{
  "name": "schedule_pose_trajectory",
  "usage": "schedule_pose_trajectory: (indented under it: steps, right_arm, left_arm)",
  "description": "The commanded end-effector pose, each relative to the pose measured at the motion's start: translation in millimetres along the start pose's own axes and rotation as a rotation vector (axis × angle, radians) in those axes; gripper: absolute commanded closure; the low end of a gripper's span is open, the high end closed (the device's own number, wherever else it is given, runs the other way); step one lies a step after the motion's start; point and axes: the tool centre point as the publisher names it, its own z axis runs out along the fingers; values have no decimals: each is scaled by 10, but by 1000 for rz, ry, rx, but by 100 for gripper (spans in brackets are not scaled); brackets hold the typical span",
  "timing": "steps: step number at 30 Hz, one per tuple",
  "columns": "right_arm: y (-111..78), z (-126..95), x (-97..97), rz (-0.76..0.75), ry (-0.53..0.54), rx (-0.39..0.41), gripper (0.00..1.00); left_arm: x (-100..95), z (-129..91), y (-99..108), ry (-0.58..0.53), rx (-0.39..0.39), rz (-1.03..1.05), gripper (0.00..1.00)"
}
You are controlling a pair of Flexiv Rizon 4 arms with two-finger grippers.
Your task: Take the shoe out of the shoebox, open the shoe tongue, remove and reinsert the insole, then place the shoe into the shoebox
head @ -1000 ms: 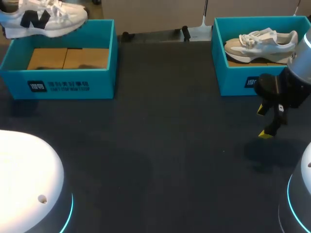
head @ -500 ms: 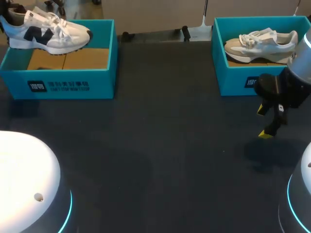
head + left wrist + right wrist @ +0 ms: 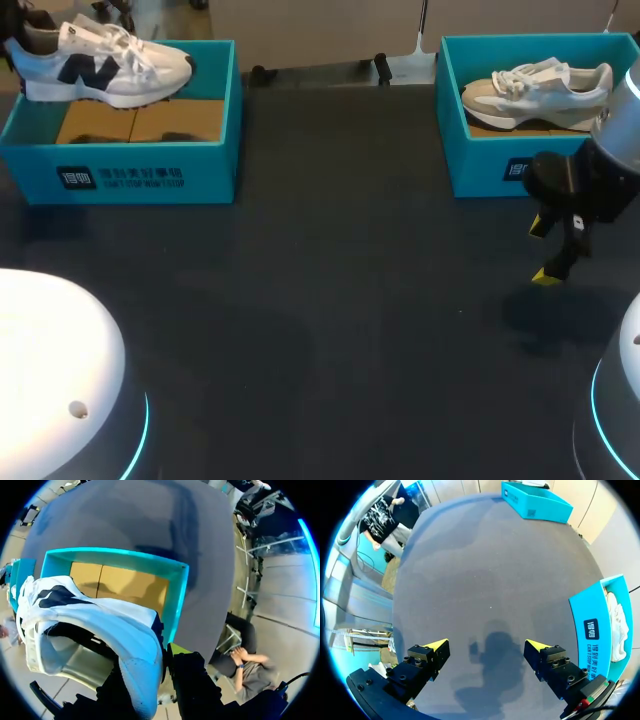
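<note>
over the bench's point(image 3: 350, 300) far-left corner, the white/navy shoe point(image 3: 110, 70) hangs above the left shoebox point(image 3: 140, 170), toe twd the middle, w/ the brown cardboard floor point(image 3: 140, 122) showing under it. left jaws are clamped on the shoe's heel, which is pinched btwn them in the left wrist view. right jaws hover over bare bench just in front of the right shoebox point(image 3: 480, 170), spread wide w/ nothing btwn them. a beige shoe point(image 3: 540, 90) lies inside that box.

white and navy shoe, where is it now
Head view, far left: the shoe hangs by its heel from the left gripper, over the back edge of the left shoebox.
</note>
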Motion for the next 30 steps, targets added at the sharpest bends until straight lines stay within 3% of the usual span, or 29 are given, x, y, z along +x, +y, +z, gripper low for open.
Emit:
schedule_pose_trajectory:
  steps: [1, 8, 24, 30]
  right_arm:
    - [-2, 4, 5, 0, -2, 2, 0]
    - [-2, 4, 5, 0, -2, 2, 0]
    - [-2, 4, 5, 0, -2, 2, 0]
    - [-2, 4, 5, 0, -2, 2, 0]
  left_arm:
    - [9, 31, -25, -2, 11, -25, 100]
    - [21, 62, -51, -9, 7, -56, 100]
    - [-50, 358, -278, 4, 6, -78, 100]
    - [-36, 350, -293, 5, 15, -69, 100]
